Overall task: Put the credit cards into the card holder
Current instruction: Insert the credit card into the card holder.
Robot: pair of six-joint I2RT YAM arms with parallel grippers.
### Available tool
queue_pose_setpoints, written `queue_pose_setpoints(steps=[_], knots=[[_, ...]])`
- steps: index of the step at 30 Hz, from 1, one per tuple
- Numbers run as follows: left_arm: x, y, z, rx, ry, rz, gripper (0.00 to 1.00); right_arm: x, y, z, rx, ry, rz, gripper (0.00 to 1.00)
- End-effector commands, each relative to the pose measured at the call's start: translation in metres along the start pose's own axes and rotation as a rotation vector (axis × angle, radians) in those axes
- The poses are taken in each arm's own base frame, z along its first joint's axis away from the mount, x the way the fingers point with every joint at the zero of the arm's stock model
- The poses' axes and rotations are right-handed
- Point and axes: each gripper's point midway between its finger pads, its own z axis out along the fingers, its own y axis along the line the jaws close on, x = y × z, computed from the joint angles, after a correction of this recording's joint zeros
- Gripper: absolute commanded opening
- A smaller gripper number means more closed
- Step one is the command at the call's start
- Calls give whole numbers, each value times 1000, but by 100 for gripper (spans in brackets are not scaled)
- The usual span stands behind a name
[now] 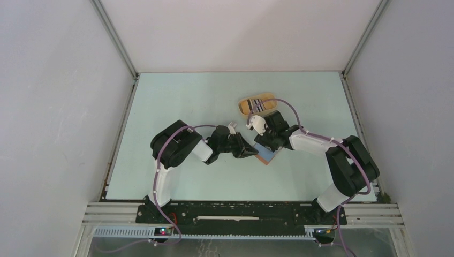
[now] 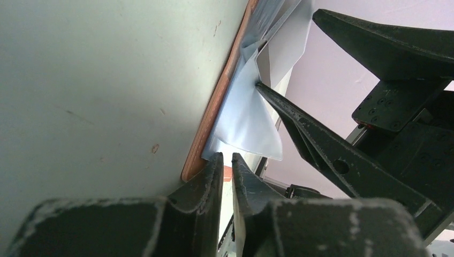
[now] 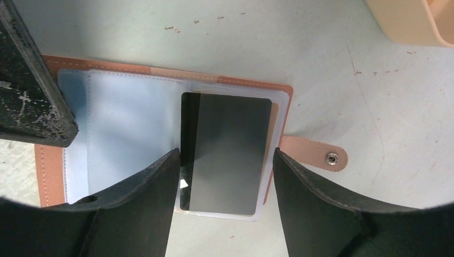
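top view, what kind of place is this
Most likely a lab test cell: plain white walls on aluminium framing box in a pale green table, with a left arm and a right arm bolted at its near edge.

We see two arms of one make. The left arm (image 1: pixel 171 145) and the right arm (image 1: pixel 348 163) each join white tubular links to rounded black joint housings, and a purple cable (image 1: pixel 293 112) loops along the outside of each. Both stand on a long black base plate (image 1: pixel 278 211). The left gripper (image 2: pixel 227 158) and the right gripper (image 3: pixel 226 160) have black wedge-shaped fingers (image 3: pixel 316 209), scuffed white at the edges, with small round screw holes in their sides.
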Motion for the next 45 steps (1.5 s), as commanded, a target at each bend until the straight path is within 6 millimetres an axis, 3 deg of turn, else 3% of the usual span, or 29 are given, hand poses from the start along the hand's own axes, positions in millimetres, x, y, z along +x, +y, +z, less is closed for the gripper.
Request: queue_pose_setpoints(steps=[1, 17, 23, 33, 36, 40, 42, 45], knots=[[6, 41, -3, -151, 5, -12, 18, -21, -34, -12, 109, -70, 45, 70], [7, 45, -3, -169, 12, -9, 17, -11, -53, -17, 140, -69, 107, 64], [6, 41, -4, -160, 7, 8, 19, -16, -43, -23, 49, -93, 149, 74], [-2, 5, -13, -100, -29, 106, 25, -30, -29, -50, -142, -200, 246, 80], [-4, -8, -21, -93, -45, 154, 26, -28, -12, -54, -266, -224, 273, 69], [-6, -19, -34, -99, -77, 223, 27, -16, 9, -49, -390, -187, 300, 37], [-9, -26, -41, -100, -103, 270, 27, -11, 11, -44, -407, -159, 314, 25], [-15, -37, -52, -93, -158, 340, 28, -5, 8, -34, -403, -121, 331, 16]])
